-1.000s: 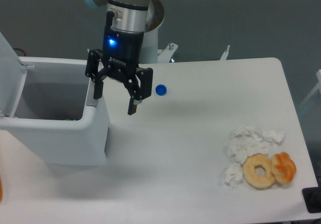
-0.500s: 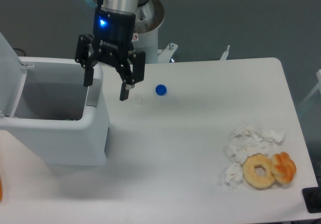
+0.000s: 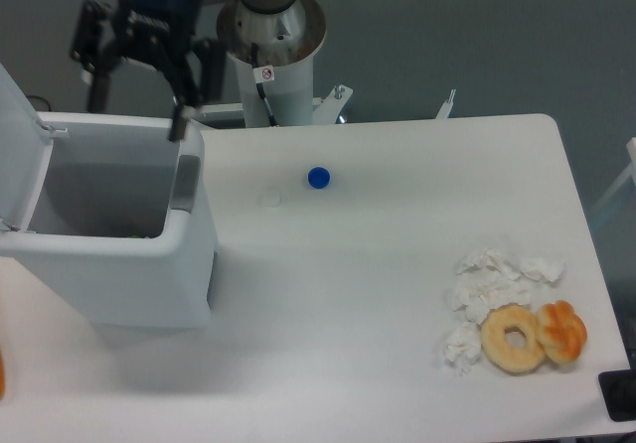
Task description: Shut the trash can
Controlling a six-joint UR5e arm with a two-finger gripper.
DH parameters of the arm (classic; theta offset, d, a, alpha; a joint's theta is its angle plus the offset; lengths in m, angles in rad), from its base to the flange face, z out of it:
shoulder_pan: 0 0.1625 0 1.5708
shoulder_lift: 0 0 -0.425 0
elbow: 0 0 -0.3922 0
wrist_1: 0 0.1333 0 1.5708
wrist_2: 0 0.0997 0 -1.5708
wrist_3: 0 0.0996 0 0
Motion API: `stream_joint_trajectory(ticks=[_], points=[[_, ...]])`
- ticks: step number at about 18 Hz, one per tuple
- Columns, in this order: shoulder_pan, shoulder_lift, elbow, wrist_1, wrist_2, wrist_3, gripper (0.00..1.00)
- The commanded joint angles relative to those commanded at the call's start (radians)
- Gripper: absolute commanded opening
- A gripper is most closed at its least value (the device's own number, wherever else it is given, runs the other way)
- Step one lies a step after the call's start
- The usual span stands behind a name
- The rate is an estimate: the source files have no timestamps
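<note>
**Trash can open at the left, tool spread above its back rim**

Trash can (image 3: 119, 264) sits on the left part of the white tabletop (image 3: 378, 304), a boxy white bin with its grey inside in view. Its flat white lid (image 3: 18, 145) stands raised at the far left edge of the picture, so the bin is not closed. Something small and dark lies at the bottom of the bin, too small to tell what.

Near the front right corner of the tabletop a ring doughnut (image 3: 514, 338) lies touching an orange pastry (image 3: 562, 331) on its right. Crumpled white tissues (image 3: 487, 284) are heaped just behind and to the left of the doughnut. A dark object (image 3: 620, 396) shows at the right edge, cut off by the frame.

Farther back, near the middle of the tabletop, a small blue cap (image 3: 318, 177) lies by itself, with a faint white disc (image 3: 270, 197) just to its left.

At the back left the black tool (image 3: 139, 100) hangs above the bin's rear rim, its two fingers spread wide and holding nothing. One fingertip (image 3: 179, 125) is close above the bin's back right corner. A blue light glows on the tool's body. Behind it stands the arm's grey-white base column (image 3: 283, 66).
</note>
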Motion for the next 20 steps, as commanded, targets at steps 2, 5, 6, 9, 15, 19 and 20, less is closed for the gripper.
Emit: stream_joint_trajectory(ticks=[2,5,6,9,15,19,20], points=[[-0.008,0.021,0.000,0.000,-0.070,-0.046,1.00],[-0.025,0.054,0.000,0.000,-0.163,-0.127,1.00],[-0.035,0.061,0.000,0.000,-0.187,-0.143,1.00],[-0.077,0.060,-0.005,0.000,-0.252,-0.150,1.00],[-0.176,0.017,-0.011,0.000,-0.296,-0.157,1.00],[-0.250,-0.023,-0.008,0.002,-0.296,-0.169,1.00],[-0.259,-0.032,0.000,0.002,-0.302,-0.169,1.00]])
